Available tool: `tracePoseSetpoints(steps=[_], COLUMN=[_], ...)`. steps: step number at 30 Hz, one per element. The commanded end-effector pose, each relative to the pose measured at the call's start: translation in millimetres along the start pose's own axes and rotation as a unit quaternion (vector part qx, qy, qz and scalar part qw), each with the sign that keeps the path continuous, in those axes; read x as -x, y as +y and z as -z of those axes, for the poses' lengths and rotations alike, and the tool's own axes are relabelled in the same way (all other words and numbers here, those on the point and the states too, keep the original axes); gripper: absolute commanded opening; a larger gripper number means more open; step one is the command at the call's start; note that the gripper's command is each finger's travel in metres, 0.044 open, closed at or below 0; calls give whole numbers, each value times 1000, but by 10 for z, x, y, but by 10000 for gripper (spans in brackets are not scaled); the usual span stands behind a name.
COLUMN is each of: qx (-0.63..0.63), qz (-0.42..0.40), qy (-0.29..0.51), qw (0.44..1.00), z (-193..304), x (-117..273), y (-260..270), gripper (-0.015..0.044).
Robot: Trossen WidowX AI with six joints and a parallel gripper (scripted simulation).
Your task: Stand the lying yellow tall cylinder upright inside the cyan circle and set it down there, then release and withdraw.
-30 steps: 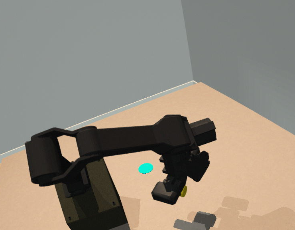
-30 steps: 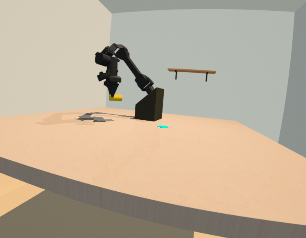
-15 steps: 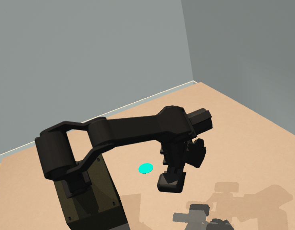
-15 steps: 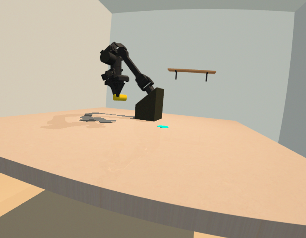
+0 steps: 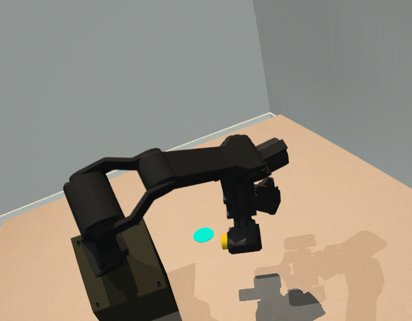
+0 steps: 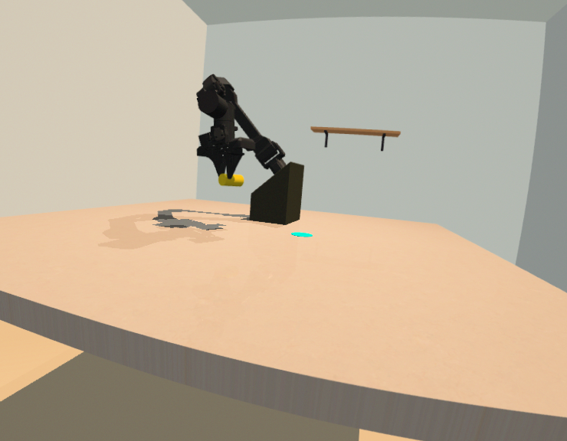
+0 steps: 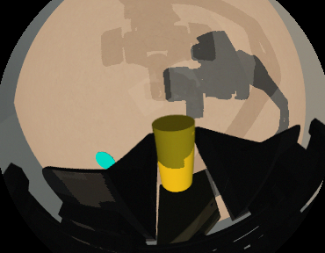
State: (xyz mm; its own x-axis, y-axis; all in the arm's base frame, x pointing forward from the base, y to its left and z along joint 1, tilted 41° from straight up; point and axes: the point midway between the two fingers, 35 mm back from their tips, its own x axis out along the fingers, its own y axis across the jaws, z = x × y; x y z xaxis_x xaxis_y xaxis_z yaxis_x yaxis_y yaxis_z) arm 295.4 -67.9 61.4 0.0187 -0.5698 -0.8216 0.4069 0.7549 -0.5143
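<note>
While the exterior view shows the claw [image 6: 228, 172] pinching the yellow cylinder [image 6: 231, 179] lying level high above the surface [image 6: 322, 285], left of the dark base block [image 6: 277, 194], the top view hides most of it: only a yellow end [image 5: 224, 242] pokes out left of the claw, just right of the cyan circle [image 5: 203, 234]. From the wrist view, the cylinder [image 7: 175, 154] runs forward between the fingers, the circle [image 7: 104, 160] at lower left.

Matt wood table [image 6: 322, 294], smooth yellow cylinder [image 6: 231, 179]
</note>
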Motion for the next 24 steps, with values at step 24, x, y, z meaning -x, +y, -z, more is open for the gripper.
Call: tracePoseSetpoints(steps=[24], qx=[220], qz=[-4], qy=[10], qw=[975], z=[220], x=[0], y=[623], gripper=[105])
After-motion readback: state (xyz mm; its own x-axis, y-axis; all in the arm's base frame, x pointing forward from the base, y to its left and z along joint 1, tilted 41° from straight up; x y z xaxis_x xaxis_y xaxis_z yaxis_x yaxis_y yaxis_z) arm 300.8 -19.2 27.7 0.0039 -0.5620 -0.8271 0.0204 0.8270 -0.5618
